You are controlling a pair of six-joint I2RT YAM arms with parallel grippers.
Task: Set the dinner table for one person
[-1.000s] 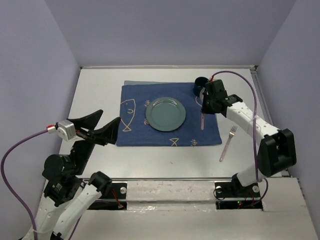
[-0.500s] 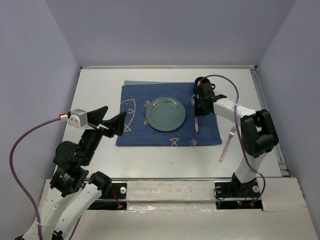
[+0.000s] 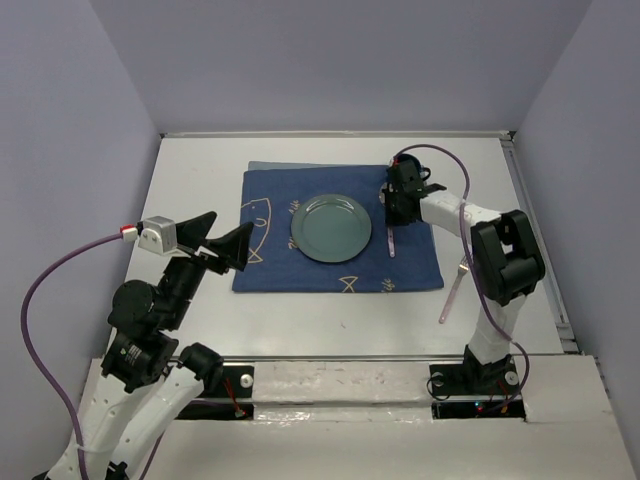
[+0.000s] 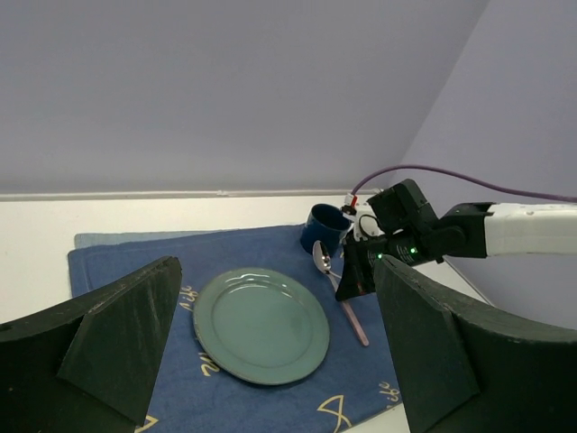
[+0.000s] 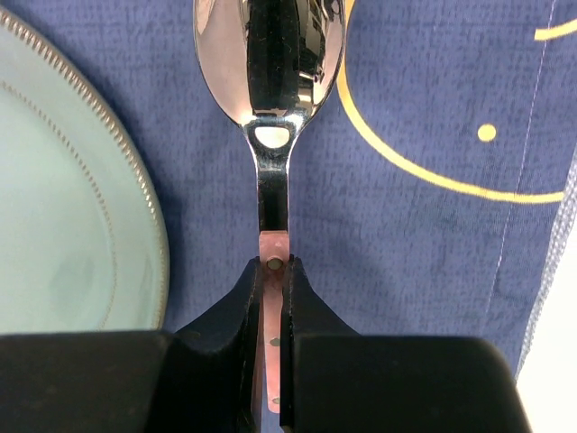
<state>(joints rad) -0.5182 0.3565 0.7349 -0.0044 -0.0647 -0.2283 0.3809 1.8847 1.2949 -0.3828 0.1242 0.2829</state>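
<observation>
1. The dinner table point(image 3: 200, 180) is carrying a dark blue fish-patterned cloth point(image 3: 300, 272), which is lying flat near its middle.
2. A fork point(image 3: 455, 290) is lying on the bare tabletop, just right of the cloth.

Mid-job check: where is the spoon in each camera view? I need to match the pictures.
Top external: the spoon lies right of centre on the blue cloth, just right of the teal plate.
Left wrist: right of centre, next to the plate.
Right wrist: top centre, handle pinched in the right gripper.
Shared landmark: the teal plate, beside the spoon in all three.
</observation>
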